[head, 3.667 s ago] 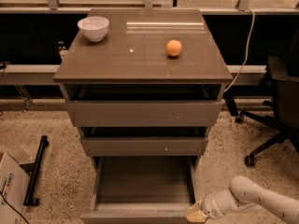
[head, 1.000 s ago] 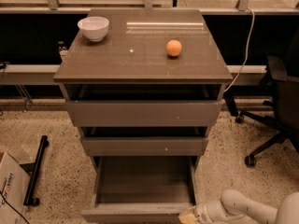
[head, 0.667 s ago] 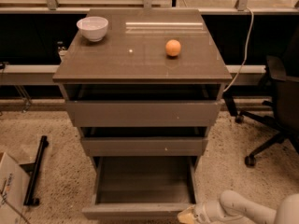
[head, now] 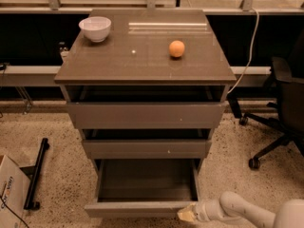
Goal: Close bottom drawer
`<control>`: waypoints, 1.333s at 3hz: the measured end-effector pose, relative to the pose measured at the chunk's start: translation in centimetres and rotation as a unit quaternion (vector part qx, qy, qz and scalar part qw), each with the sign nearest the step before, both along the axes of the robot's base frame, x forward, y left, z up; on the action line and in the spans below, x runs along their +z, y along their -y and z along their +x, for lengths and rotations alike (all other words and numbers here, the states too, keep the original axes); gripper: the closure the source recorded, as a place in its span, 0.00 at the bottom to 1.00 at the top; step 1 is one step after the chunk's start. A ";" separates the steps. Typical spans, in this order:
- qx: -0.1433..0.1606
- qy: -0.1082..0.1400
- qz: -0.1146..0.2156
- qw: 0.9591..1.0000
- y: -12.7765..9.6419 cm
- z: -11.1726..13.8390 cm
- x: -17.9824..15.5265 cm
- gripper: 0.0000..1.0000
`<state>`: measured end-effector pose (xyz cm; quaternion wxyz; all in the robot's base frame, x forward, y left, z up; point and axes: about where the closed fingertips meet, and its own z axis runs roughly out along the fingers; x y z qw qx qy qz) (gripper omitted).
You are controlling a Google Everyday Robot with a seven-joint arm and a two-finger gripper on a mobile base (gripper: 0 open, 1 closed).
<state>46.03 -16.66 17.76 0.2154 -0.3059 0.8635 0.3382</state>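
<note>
My gripper (head: pixel 186 214) sits low at the near right, at the right end of the bottom drawer's (head: pixel 137 208) front panel, touching it or just beside it. I cannot tell whether the gripper is apart or together; it holds nothing that I can see.

The bottom drawer is pulled well out toward the camera, with its bare interior exposed. Above it, the middle drawer (head: pixel 145 148) and top drawer (head: pixel 145 115) each stand slightly proud of the cabinet. On the cabinet top (head: pixel 142 42) rest a white bowl (head: pixel 95 28) at the far left and an orange (head: pixel 176 48) right of centre, well apart.

Step in hand, as I judge it: the push, with the closing travel begun but not yet done. The rest of the move calls for a straight push into the cabinet. Contact is off-centre, so the drawer may skew on its runners.
</note>
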 end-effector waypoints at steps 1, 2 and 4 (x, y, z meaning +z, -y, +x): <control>-0.001 0.004 0.000 1.000 -0.1 0.3 0.0 1.00; -0.018 0.035 -0.001 0.999 -0.2 3.5 -1.2 1.00; -0.043 0.082 -0.011 0.996 -0.1 8.6 -2.0 1.00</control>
